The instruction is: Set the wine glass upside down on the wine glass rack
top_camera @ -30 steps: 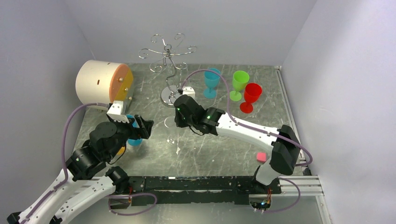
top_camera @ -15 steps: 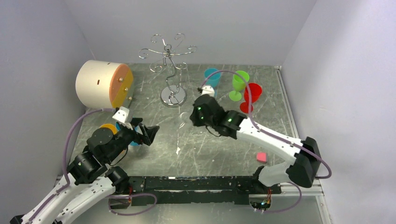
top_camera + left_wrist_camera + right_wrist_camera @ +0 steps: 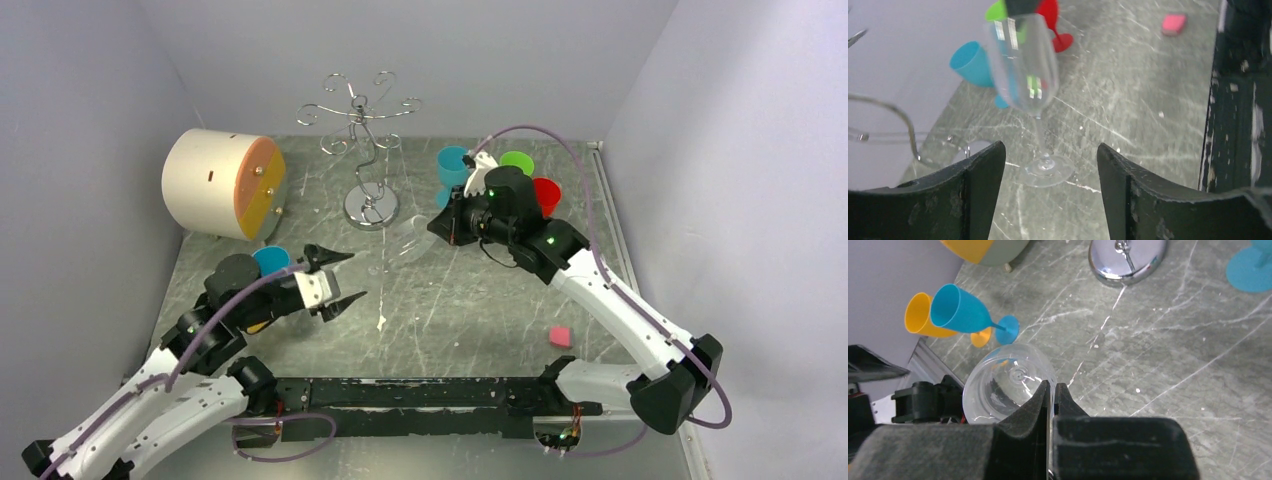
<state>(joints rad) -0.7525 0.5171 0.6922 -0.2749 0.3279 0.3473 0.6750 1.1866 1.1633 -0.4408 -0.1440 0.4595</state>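
My right tool was closed on the rim of the clear wine glass, pinching the thin wall between its fingers. It held the glass near the middle of the bench, tipped so the foot pointed toward 8 o'clock, straight at my left tool. As far as I could judge, the glass hung clear of the surface.

The left tool stood wide open with nothing in it. In its own camera its fingers framed the stem and foot without touching them. I took this for a handover. A grip on the rim cannot hang a glass bowl-down, so the stem had to go to the other arm for the turn.

The wine glass rack stood at 12 o'clock, well apart from the glass. Blue, green and red goblets sat at 1 o'clock, behind the right arm and out of the way.

No brand, label or writing was readable anywhere — not on the cream cylinder at 10 o'clock, nor on the arms.
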